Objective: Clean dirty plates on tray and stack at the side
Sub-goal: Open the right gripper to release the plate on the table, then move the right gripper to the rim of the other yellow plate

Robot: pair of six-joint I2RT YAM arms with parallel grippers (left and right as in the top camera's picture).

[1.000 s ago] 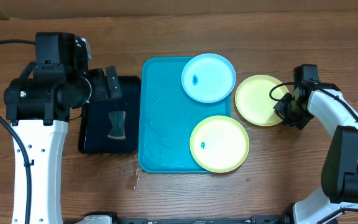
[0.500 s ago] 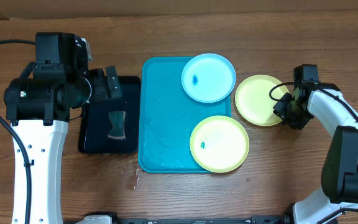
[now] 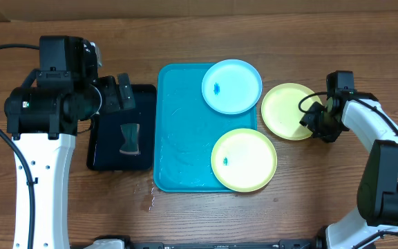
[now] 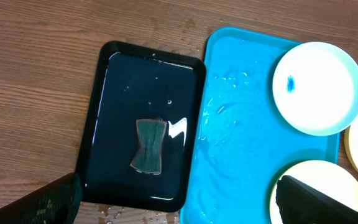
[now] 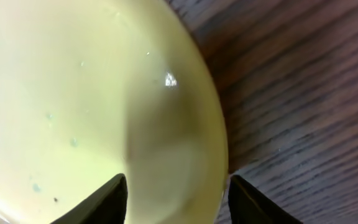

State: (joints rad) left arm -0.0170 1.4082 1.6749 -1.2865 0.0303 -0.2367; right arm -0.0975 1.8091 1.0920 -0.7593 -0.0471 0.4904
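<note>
Yellow-green rim under the right gripper (image 5: 178, 200): fingertips parted to a middling gap, one over the plate at the side (image 3: 287, 111), the other past its edge over bare table (image 5: 303, 74). Clamps nothing, going by the clearance either side of the rim. Plate flat on the wood just right of the tray (image 3: 182, 145), fully off it, no smudge visible, only a few droplets. Reads as the let-go after a placement; likely one of three done.

Doing it well: open wider before any lift, then pull straight up and back so neither finger catches the rim and skids the plate. Leave it put as the stack base; keep clearance from the light blue plate (image 3: 231, 86), just beside it on the tray's far right corner.

Further out: blue smudge on that one, another on the second yellow-green plate (image 3: 244, 160) at the near right corner, edge overhanging the tray rim. Both yet to be wiped.

Far side: left gripper (image 4: 185, 208) spread wide and empty, hanging above the black tray (image 4: 114, 93), dark sponge (image 4: 149, 146) lying in shallow water there. Worth fetching that next, wrung out against the tray wall to limit drips
</note>
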